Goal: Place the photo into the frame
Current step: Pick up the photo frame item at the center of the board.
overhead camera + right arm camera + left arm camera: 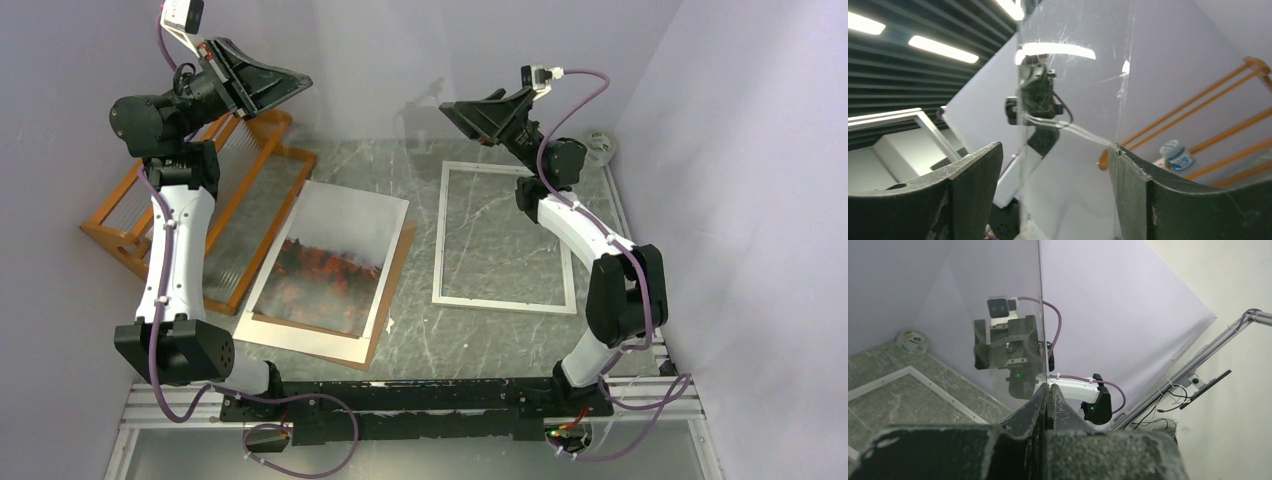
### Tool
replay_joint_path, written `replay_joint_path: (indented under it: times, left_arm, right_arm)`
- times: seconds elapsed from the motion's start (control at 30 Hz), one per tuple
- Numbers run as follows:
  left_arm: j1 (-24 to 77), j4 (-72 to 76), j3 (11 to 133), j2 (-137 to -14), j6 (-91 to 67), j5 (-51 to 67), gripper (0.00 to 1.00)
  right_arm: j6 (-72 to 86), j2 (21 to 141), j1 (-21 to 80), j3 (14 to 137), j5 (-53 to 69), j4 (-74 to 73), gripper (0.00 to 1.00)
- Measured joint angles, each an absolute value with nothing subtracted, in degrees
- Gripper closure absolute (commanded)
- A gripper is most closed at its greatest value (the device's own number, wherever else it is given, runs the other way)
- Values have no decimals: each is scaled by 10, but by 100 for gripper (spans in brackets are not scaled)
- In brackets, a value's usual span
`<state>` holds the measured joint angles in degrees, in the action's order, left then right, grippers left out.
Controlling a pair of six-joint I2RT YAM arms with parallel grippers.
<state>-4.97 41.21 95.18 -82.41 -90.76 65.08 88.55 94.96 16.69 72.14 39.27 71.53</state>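
Note:
The photo (330, 262), grey sky over red-orange trees, lies flat on a brown backing board (392, 300) left of centre. The white frame (440, 235) lies empty on the table to its right, and its rail (933, 385) shows in the left wrist view. A clear pane (998, 300) hangs upright in the air between both arms. My left gripper (1048, 390) is shut on one edge of it, high at the back left (303, 82). My right gripper (1058, 155) is open with the pane (1073, 100) standing between its fingers (1133, 172), touching the right fingertip.
An orange wooden rack (130, 215) stands along the left wall under the left arm. A tape roll (600, 146) sits in the back right corner. Purple walls close in the table on three sides.

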Motion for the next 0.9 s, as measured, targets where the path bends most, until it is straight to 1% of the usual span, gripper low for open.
replay_joint_path:
  times: [0.07, 0.13, 0.3, 0.5, 0.8, 0.83, 0.87, 0.9]
  left_arm:
    - [-50, 411, 952, -824, -908, 651, 98]
    - [-51, 407, 953, -824, -903, 654, 98]
    - [-51, 352, 969, -824, -864, 663, 98]
    - [-51, 313, 972, -824, -828, 666, 97]
    - [-52, 260, 975, -824, -784, 681, 98]
    - [-52, 257, 975, -824, -782, 682, 97]
    - [-52, 255, 975, -824, -781, 683, 97]
    - [-52, 254, 975, -824, -780, 683, 97]
  right_arm:
    - [902, 954, 167, 740, 398, 729, 36]
    - [919, 959, 165, 759, 407, 742, 41]
    - [942, 962, 164, 774, 425, 758, 50]
    - [955, 962, 157, 773, 438, 764, 65]
    - [961, 962, 140, 765, 455, 761, 81]
    - [961, 962, 140, 765, 456, 759, 85]
    - [961, 962, 140, 765, 457, 756, 85]
    - [960, 962, 140, 765, 458, 754, 81]
